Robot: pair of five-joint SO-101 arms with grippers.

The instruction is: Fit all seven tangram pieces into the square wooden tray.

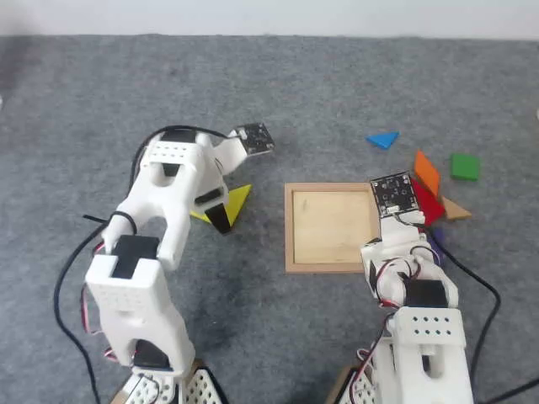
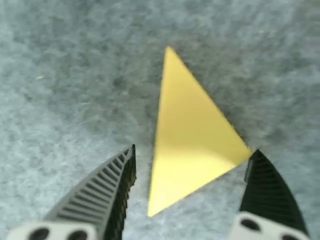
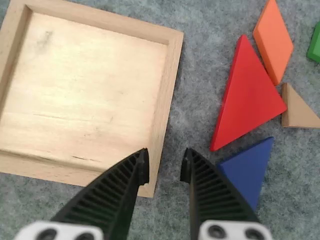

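The left end effector (image 2: 195,150) is held open astride the yellow triangle (image 2: 185,115), apparently so it can be closed on its edges. That piece lies on the table (image 2: 60,75) near the wooden tray (image 3: 170,75), which is seen bare. The right end effector (image 3: 165,151), narrowly parted and empty, is poised over the tray's rim beside the red triangle (image 3: 247,95).

The left arm (image 1: 139,252) and the right arm (image 1: 417,295) are white plastic shells with black servo blocks between them and rows of small holes on flat faces. Black cables (image 1: 57,295) loop beside each, with thin red and white wires (image 1: 387,271) at the joints and a dark circuit board (image 1: 255,139) at each wrist. The left gripper (image 2: 195,150) and right gripper (image 3: 165,152) have black, tapered, ribbed fingers (image 2: 117,185) on white bases.
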